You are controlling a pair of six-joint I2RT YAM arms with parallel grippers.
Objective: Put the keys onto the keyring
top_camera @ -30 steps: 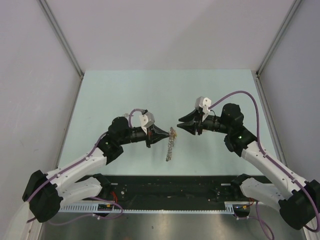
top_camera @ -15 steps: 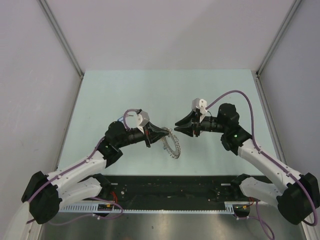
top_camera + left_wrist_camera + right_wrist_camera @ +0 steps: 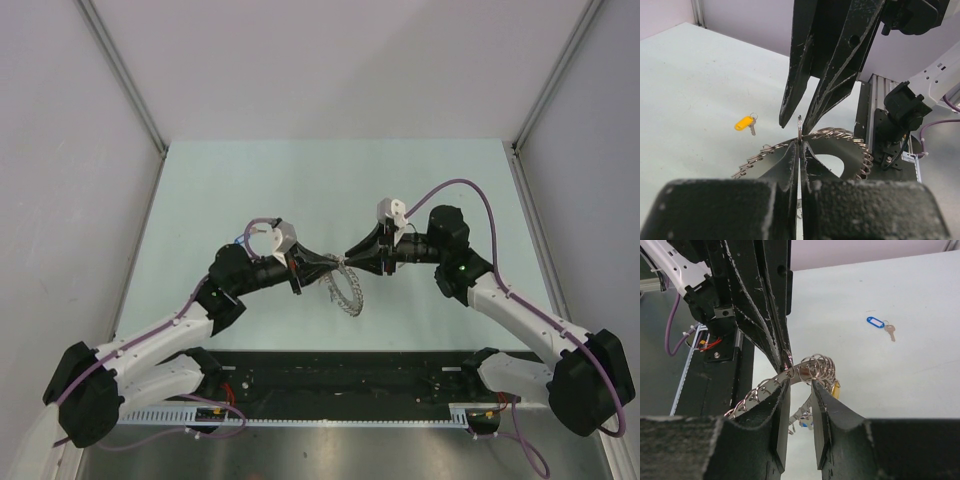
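The keyring (image 3: 348, 288), a grey band fringed with small metal rings (image 3: 840, 133), hangs between the two arms above the table. My left gripper (image 3: 801, 142) is shut on it, pinching one thin split ring that sticks up between the jaws. My right gripper (image 3: 800, 385) is open, its fingertips either side of the band (image 3: 812, 371), tip to tip with the left gripper (image 3: 333, 262). A yellow tag (image 3: 836, 389) hangs from the ring. Two loose keys lie on the table: a yellow-tagged one (image 3: 743, 122) and a blue-tagged one (image 3: 875, 321).
The pale green table (image 3: 220, 190) has grey walls on three sides. A black rail with the arm bases (image 3: 340, 375) runs along the near edge.
The right gripper has moved left up to the keyring and its jaws have narrowed. The left wrist has turned, swinging the ring from edge-on to a tilted loop.
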